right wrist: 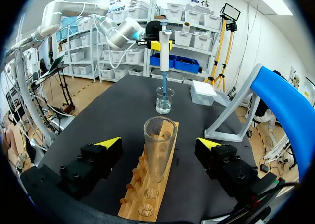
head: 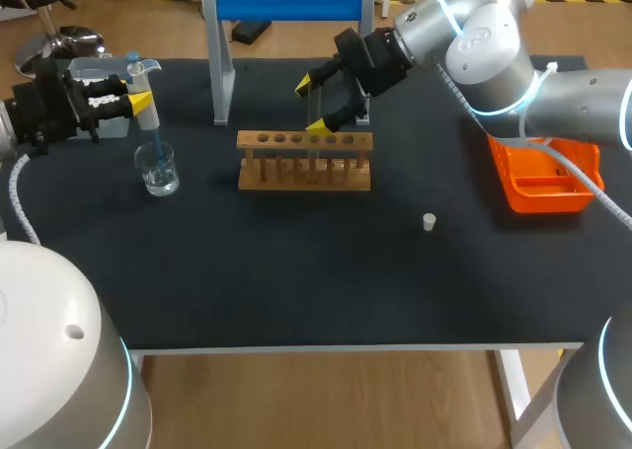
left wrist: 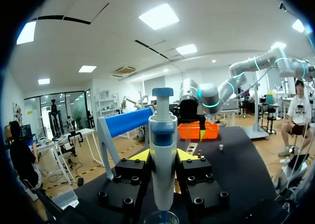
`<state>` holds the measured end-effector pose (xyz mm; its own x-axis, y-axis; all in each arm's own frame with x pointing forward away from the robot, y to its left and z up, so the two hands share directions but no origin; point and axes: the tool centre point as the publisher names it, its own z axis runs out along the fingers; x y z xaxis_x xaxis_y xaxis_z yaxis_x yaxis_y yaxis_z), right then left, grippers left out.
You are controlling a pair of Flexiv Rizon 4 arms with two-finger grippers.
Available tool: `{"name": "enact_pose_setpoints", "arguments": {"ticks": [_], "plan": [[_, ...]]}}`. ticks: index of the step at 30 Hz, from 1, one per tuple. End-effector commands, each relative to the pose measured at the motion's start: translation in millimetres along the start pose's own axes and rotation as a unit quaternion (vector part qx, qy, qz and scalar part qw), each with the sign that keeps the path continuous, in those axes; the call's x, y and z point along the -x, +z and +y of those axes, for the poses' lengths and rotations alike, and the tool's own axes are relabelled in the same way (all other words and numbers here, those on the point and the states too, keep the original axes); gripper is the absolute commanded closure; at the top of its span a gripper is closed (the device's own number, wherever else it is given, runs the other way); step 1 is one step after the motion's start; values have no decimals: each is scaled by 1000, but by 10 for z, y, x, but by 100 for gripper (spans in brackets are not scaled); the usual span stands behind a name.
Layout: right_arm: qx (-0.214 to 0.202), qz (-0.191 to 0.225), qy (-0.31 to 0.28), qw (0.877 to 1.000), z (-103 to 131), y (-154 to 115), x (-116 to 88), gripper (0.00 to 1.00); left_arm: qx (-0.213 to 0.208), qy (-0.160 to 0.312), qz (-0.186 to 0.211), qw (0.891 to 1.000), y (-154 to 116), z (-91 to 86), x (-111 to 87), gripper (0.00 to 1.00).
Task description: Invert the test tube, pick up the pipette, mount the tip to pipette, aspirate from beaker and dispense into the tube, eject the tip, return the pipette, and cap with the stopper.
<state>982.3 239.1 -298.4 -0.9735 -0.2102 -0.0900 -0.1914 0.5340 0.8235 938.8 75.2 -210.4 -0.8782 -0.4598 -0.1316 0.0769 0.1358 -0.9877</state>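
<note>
Left pincer [head: 141, 102] is clamped on the upright pipette [left wrist: 163, 170], its tip [right wrist: 163, 83] dipped in the beaker [head: 158, 169] near the desk's [head: 296, 271] back-left corner, apparently to aspirate. Right pincer [head: 314, 105] stands apart around the tube [right wrist: 159, 145] in the rack [head: 296, 175], not touching it, likely ready to steady it

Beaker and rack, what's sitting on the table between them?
Nothing. The black table is bare between the beaker and the rack. The head view shows it, and the right wrist view agrees.
</note>
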Motion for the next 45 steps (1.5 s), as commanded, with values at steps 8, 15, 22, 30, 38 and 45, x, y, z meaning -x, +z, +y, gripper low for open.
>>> {"name": "enact_pose_setpoints", "arguments": {"ticks": [8,15,22,30,38,45], "plan": [[-1,1,0,1000,3,-12,3,0,11,13,-7,1000,-13,-209,-12,100],[-1,1,0,1000,3,-12,3,0,17,27,-9,999,-29,-406,-25,100],[-1,1,0,1000,3,-12,3,0,16,34,-6,999,-8,-611,-49,100],[-1,1,0,1000,3,-12,3,0,37,53,-6,998,4,-949,-41,100],[-1,1,0,1000,3,-12,3,0,43,64,41,996,347,-1491,-199,100],[-1,1,0,1000,3,-12,3,0,37,36,88,995,712,-1808,-413,100]]}}
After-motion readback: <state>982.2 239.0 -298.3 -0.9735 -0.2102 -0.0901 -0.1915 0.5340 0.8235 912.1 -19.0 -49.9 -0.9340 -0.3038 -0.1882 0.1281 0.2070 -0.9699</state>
